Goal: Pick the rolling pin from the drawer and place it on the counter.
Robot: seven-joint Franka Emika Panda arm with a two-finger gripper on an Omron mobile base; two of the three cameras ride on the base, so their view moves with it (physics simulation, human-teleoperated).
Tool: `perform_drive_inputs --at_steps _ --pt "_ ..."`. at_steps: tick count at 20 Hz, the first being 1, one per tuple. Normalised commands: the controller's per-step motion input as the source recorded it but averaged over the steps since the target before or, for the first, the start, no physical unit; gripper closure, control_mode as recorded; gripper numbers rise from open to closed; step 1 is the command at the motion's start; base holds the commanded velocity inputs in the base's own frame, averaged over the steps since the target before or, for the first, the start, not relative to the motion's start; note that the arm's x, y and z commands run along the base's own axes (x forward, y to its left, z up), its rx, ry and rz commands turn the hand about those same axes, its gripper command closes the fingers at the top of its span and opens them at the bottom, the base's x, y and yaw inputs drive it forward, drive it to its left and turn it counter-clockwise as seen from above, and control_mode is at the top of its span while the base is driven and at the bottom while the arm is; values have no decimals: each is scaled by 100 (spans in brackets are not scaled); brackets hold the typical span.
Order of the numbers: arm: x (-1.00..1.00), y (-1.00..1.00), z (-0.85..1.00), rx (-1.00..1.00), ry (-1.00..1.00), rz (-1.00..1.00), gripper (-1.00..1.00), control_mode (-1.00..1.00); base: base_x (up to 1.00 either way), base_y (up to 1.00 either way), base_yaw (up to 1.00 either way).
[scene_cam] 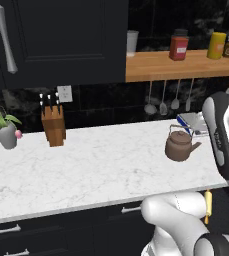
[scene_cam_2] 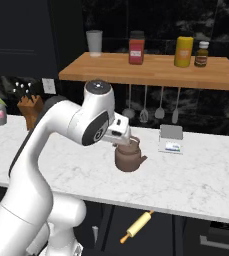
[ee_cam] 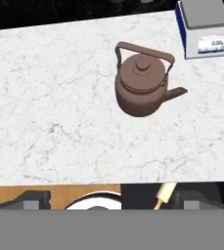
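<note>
The rolling pin point(scene_cam_2: 138, 226), a small pale yellow cylinder with knob ends, lies slantwise in the open black drawer point(scene_cam_2: 161, 234) below the counter's edge. From the left base it shows upright at the far right point(scene_cam: 208, 205), and one end of it peeks in at the bottom of the hand view point(ee_cam: 165, 193). My gripper point(scene_cam_2: 122, 138) hangs high up on the near side of the kettle, well above the drawer. Its dark fingertips point(ee_cam: 33, 199) stand far apart with nothing between them, so it is open.
A brown kettle point(ee_cam: 143, 88) sits on the counter ahead of my hand, with a small blue-edged scale point(ee_cam: 205, 29) behind it. A knife block point(scene_cam: 53, 125) and a potted plant point(scene_cam: 5, 131) stand at the left. A wooden shelf point(scene_cam_2: 151, 70) with bottles and hanging utensils is above.
</note>
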Motion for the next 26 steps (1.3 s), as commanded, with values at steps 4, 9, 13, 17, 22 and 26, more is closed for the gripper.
perform_drive_inputs --at_steps 4,9,13,17,22,26 --pt "-9 -64 -27 -8 0 0 -100 -100 0 0 0" --pt "3 -62 -32 -11 0 -4 -100 -100 0 0 0" --pt "-2 -92 -61 -1 0 -7 -100 -100 0 0 0" --pt "-15 -75 -50 8 0 -3 -100 -100 0 0 0" --pt "-19 -45 -33 14 0 0 -100 -100 0 0 0" --pt "-13 -16 -32 10 0 0 -100 -100 0 0 0"
